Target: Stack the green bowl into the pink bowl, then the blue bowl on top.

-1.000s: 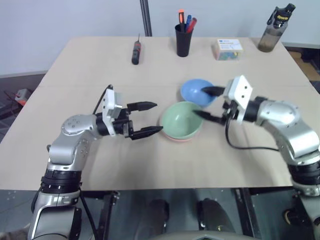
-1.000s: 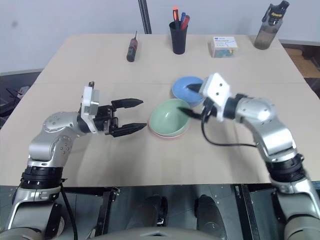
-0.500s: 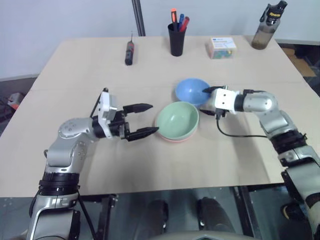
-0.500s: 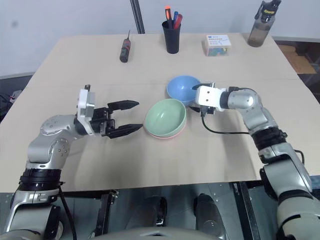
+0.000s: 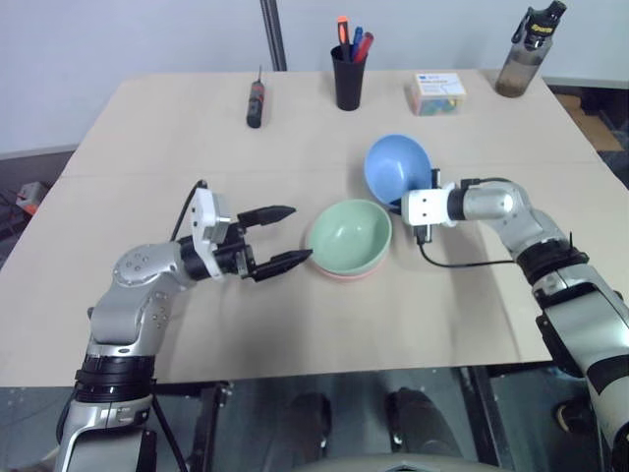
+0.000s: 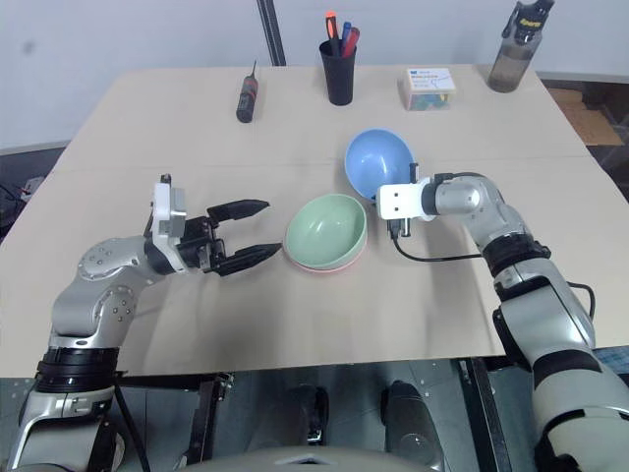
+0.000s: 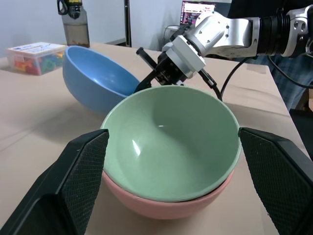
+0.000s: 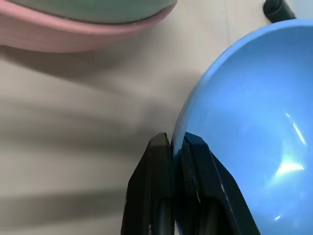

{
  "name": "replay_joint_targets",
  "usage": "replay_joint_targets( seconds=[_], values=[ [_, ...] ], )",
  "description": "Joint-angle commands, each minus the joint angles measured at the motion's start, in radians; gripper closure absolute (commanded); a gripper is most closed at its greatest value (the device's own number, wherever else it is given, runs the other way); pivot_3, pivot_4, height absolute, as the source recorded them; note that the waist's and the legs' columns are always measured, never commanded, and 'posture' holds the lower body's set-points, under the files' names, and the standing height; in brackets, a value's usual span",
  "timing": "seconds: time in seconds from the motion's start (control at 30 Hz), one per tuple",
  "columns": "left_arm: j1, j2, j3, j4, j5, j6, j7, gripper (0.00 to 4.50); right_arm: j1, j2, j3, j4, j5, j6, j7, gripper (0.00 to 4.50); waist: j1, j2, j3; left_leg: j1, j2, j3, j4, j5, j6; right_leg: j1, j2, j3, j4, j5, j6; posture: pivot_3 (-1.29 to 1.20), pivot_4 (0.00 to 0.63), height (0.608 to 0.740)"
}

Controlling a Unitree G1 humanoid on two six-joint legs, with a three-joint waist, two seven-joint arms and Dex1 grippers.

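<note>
The blue bowl [image 5: 398, 169] is pinched at its rim by the right gripper [image 8: 176, 147], whose two black fingers are closed tight, one on the outer wall and one on the inner (the rim is sandwiched between them in the right wrist view). The bowl is tipped up on its side, its hollow turned toward the robot and the camera, with its lower edge at or close to the tabletop [image 5: 295, 305]; whether it touches cannot be told.

The green bowl [image 5: 349, 234] is seated inside the pink bowl [image 5: 339, 274], of which a salmon band is seen below the green rim. This pair stands upright on the table just beside the blue bowl, on the robot's left of it, and the two are apart.

The left gripper [image 5: 283, 237] is held wide open and empty, its fingers pointed level at the stacked pair; the lower fingertip is very near the pink bowl's side (contact cannot be made out).

Along the far edge of the table a screwdriver [image 5: 256, 100], a black pen cup [image 5: 348, 83], a small box of coloured pieces [image 5: 438, 94] and a dark water bottle [image 5: 522, 56] are set.
</note>
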Motion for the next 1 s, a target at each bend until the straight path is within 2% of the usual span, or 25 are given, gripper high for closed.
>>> replay_joint_targets(
  seconds=[0.03, 0.13, 0.27, 0.33, 0.47, 0.57, 0.63, 0.7, 0.83, 1.0],
  values=[
    [-0.002, -0.004, 0.012, -0.016, 0.009, -0.035, 0.007, 0.00, -0.001, -0.027, -0.111, -0.197, 0.182, 0.123, 0.112, 4.47, 0.000, 0.000, 0.000, 0.000, 0.000, 0.000, 0.000, 0.000, 0.000, 0.000, 0.000, 0.000, 0.000, 0.000, 0.000, 0.00, 0.150, 0.740],
    [-0.009, -0.014, -0.003, 0.026, 0.047, -0.078, 0.005, 0.00, 0.081, -0.061, -0.164, -0.558, 0.423, 0.408, 0.268, 4.47, 0.002, 0.000, 0.000, 0.000, 0.001, 0.000, 0.000, 0.000, 0.000, 0.000, 0.000, 0.000, 0.000, 0.000, 0.000, 0.00, 0.150, 0.740],
    [-0.025, -0.038, -0.018, 0.068, 0.075, -0.114, 0.017, 0.00, 0.175, -0.119, -0.171, -0.958, 0.608, 0.762, 0.314, 4.47, 0.006, 0.001, 0.000, -0.001, 0.001, -0.001, -0.001, 0.000, 0.000, 0.000, -0.001, -0.001, 0.000, 0.000, 0.000, 0.00, 0.150, 0.740],
    [-0.031, -0.050, -0.024, 0.077, 0.080, -0.123, 0.023, 0.00, 0.197, -0.133, -0.162, -1.081, 0.645, 0.881, 0.301, 4.47, 0.011, 0.001, 0.000, -0.001, 0.000, -0.002, 0.000, 0.000, 0.001, 0.000, -0.002, -0.002, 0.000, 0.000, 0.000, 0.00, 0.150, 0.740],
    [-0.039, -0.060, -0.020, 0.061, 0.063, -0.107, 0.026, 0.00, 0.233, -0.137, -0.106, -1.172, 0.630, 0.995, 0.290, 4.47, 0.014, 0.000, 0.000, -0.001, -0.001, -0.002, 0.000, -0.001, 0.002, 0.000, -0.003, -0.002, 0.000, 0.000, 0.000, 0.00, 0.150, 0.740],
    [-0.038, -0.048, -0.012, 0.026, 0.035, -0.079, 0.015, 0.00, 0.258, -0.146, -0.067, -1.137, 0.548, 0.967, 0.276, 3.55, 0.022, 0.000, 0.000, -0.001, -0.001, -0.002, 0.000, -0.002, 0.004, 0.000, -0.003, -0.003, 0.000, 0.000, 0.000, 0.00, 0.150, 0.740],
    [-0.028, -0.030, -0.002, -0.007, 0.013, -0.051, 0.004, 0.00, 0.262, -0.159, -0.069, -1.124, 0.528, 0.962, 0.279, 2.63, 0.025, 0.000, 0.000, -0.001, -0.001, -0.002, 0.000, -0.001, 0.002, 0.000, -0.003, -0.003, 0.000, 0.000, 0.000, 0.00, 0.150, 0.740],
    [-0.007, 0.004, 0.014, -0.039, -0.009, -0.024, -0.014, 0.00, 0.254, -0.156, -0.112, -1.132, 0.553, 0.997, 0.259, 1.61, 0.025, 0.000, 0.000, -0.002, -0.002, -0.001, 0.000, 0.000, 0.001, -0.001, -0.003, -0.003, 0.000, 0.000, 0.000, 0.00, 0.150, 0.740],
    [0.045, 0.083, 0.067, -0.087, -0.052, 0.024, -0.041, 0.00, 0.289, -0.153, -0.224, -1.175, 0.594, 1.040, 0.174, 0.08, 0.024, 0.000, 0.000, -0.004, -0.001, -0.001, 0.000, 0.000, 0.000, -0.004, -0.003, -0.002, 0.000, 0.000, 0.000, 0.00, 0.150, 0.740],
    [0.114, 0.158, 0.151, -0.130, -0.111, 0.080, -0.062, 0.00, 0.432, -0.223, -0.411, -1.320, 0.718, 1.173, 0.131, 0.08, 0.032, 0.000, 0.000, -0.009, -0.001, -0.004, 0.000, 0.000, 0.000, -0.006, -0.004, -0.005, -0.001, 0.000, 0.000, 0.00, 0.150, 0.740]
  ],
)
